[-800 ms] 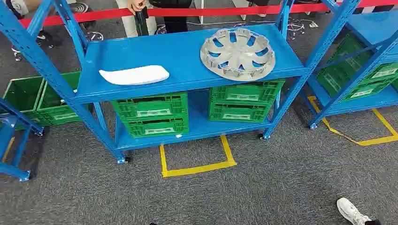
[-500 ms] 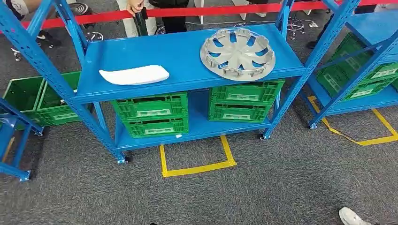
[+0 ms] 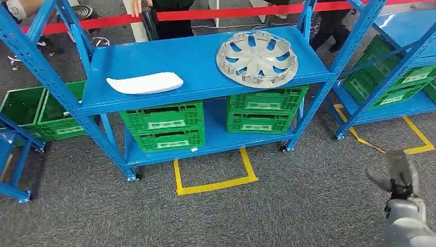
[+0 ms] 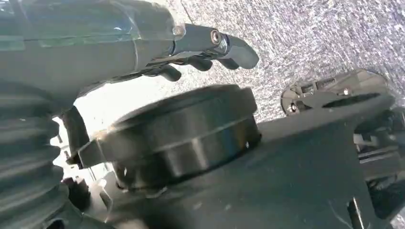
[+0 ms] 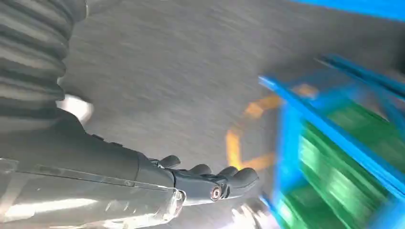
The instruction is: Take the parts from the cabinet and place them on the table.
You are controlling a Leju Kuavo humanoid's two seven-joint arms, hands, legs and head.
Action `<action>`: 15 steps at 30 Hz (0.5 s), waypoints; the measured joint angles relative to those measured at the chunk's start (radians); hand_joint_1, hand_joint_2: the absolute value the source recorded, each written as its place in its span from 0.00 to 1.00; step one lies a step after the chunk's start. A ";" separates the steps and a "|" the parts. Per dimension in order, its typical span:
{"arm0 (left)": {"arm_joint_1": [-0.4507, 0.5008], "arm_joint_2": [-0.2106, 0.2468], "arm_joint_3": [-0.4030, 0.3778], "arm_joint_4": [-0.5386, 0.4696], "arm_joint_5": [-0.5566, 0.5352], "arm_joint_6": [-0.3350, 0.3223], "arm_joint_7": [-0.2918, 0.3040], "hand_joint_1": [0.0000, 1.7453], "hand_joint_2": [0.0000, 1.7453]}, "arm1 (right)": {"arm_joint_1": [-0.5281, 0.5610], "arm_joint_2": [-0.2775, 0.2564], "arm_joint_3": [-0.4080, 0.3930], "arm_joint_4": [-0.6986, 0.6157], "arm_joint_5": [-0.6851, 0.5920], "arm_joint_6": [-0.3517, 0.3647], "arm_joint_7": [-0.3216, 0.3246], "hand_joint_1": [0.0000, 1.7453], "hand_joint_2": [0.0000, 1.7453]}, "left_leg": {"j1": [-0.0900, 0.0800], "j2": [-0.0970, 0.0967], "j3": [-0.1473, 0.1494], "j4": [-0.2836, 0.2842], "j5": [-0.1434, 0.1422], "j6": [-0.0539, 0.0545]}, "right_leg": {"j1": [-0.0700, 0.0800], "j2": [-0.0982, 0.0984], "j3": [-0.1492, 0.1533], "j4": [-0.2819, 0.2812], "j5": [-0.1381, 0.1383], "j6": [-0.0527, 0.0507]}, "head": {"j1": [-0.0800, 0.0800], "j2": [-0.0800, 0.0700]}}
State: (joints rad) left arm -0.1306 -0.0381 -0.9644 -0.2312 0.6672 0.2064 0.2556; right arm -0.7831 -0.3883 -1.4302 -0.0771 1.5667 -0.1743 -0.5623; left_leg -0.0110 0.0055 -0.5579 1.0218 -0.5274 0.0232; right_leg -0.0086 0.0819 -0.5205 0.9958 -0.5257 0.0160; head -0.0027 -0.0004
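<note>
Head view, read from 9 o'clock to 3 o'clock. A green crate [image 3: 23, 105] is seen at 9 o'clock, beside the blue rack [image 3: 205, 77], which fills the centre. On the top shelf the white part [image 3: 145, 83] is laid flat at about 10 o'clock, near the front edge, where it is judged easiest to reach. The hubcap [image 3: 257, 58] is laid face-up at about 1 o'clock on the same shelf, well apart from the white part, so that each can be taken singly. Green bins [image 3: 164, 126] are stacked on the lower shelf, under the parts. A yellow floor mark [image 3: 213, 182] is taped in front of the rack, presumably as a standing place.

The right hand [image 3: 398, 177] is raised at 4 o'clock, well apart from the shelf; nothing is held, and its fingers [image 5: 224, 179] are shown loosely extended, slightly curled. The left hand [image 4: 200, 52] is seen hanging by the body, fingers half-curled, nothing held.

No part is yet taken; the approach is judged to be in hand.
</note>
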 joint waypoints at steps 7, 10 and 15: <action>0.002 0.002 0.001 0.001 0.003 0.000 0.000 0.00 1.00 | -0.064 -0.044 -0.001 0.010 0.005 -0.006 -0.034 0.00 1.00 | 0.000 -0.010 -0.002 0.000 0.000 0.000 | 0.000 -0.007 0.001 0.000 -0.002 0.000 | 0.001 0.000; 0.002 0.002 0.001 0.001 0.003 0.000 0.000 0.00 1.00 | -0.071 -0.050 -0.002 0.016 0.005 -0.006 -0.035 0.00 1.00 | 0.000 -0.011 -0.002 0.000 0.000 0.000 | 0.000 -0.007 0.001 0.000 -0.002 0.001 | 0.000 0.000; 0.002 0.002 0.001 0.001 0.003 0.000 0.000 0.00 1.00 | -0.075 -0.057 -0.005 0.024 0.005 -0.006 -0.036 0.00 1.00 | 0.000 -0.012 -0.002 0.000 0.000 0.000 | 0.000 -0.008 0.001 0.000 -0.002 0.001 | 0.000 0.000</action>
State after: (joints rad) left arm -0.1288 -0.0366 -0.9632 -0.2304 0.6699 0.2064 0.2556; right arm -0.8578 -0.4452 -1.4355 -0.0530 1.5713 -0.1801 -0.5978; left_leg -0.0110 -0.0060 -0.5601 1.0216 -0.5274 0.0233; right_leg -0.0084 0.0735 -0.5193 0.9958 -0.5281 0.0169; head -0.0023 -0.0004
